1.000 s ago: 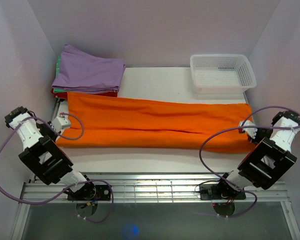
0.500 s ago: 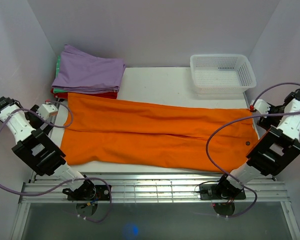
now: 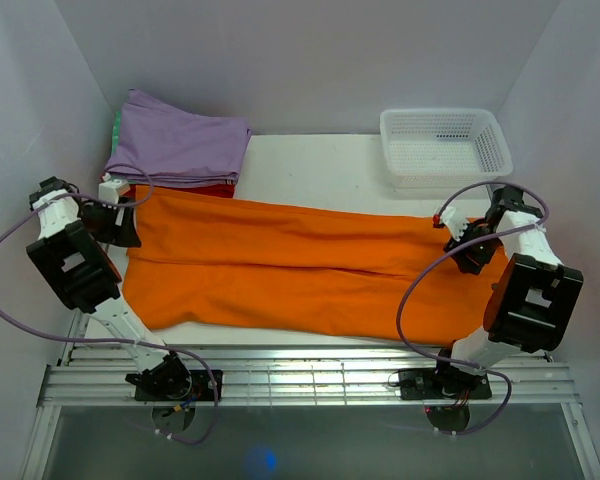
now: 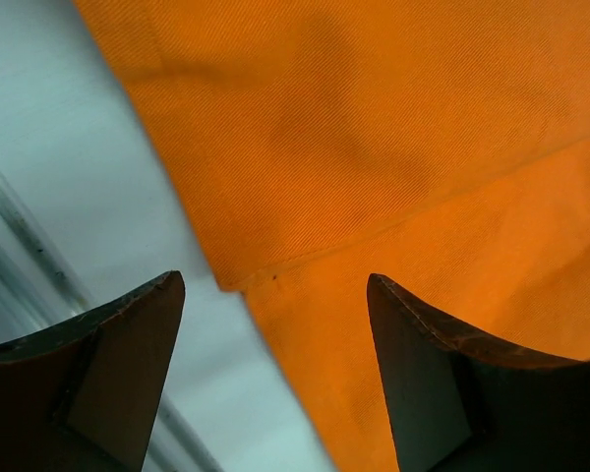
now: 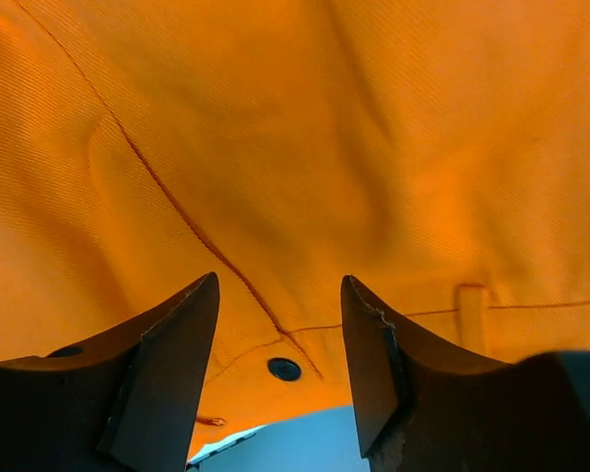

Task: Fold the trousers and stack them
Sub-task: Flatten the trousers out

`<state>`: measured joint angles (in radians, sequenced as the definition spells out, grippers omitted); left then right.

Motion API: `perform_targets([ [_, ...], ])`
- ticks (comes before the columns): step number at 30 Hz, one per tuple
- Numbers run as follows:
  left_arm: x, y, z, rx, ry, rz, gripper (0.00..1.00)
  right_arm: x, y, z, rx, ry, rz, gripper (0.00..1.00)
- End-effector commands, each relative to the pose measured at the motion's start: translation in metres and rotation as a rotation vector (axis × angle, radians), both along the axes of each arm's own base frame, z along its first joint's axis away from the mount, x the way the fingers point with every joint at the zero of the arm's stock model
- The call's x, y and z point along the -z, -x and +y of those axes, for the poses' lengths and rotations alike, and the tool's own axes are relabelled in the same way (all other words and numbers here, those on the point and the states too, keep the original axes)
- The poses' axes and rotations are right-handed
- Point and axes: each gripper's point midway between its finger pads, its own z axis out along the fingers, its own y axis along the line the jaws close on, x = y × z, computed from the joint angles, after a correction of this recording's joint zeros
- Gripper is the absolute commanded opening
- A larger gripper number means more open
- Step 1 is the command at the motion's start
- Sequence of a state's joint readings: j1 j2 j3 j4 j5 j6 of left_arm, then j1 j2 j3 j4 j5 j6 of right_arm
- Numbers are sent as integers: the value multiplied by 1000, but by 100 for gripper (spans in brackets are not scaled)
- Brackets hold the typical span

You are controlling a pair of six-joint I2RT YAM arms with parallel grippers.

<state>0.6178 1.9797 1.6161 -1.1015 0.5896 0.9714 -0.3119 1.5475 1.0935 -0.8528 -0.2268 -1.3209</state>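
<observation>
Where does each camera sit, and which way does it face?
Top external: high at the near side, looking down at the table; left arm and right arm show.
Left wrist: on the left arm, facing the edge of the trousers; left pincer shows.
Right wrist: on the right arm, facing the button; right pincer shows.
All share the trousers.

Left tool (image 4: 273, 287), right tool (image 5: 278, 285): jaws apart
</observation>
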Motion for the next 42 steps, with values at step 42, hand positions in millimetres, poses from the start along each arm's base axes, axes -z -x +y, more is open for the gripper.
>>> perform_targets([
  [42, -54, -161, -17, -59, 168, -398, 89, 11, -155, -84, 85, 149, -171, 69],
])
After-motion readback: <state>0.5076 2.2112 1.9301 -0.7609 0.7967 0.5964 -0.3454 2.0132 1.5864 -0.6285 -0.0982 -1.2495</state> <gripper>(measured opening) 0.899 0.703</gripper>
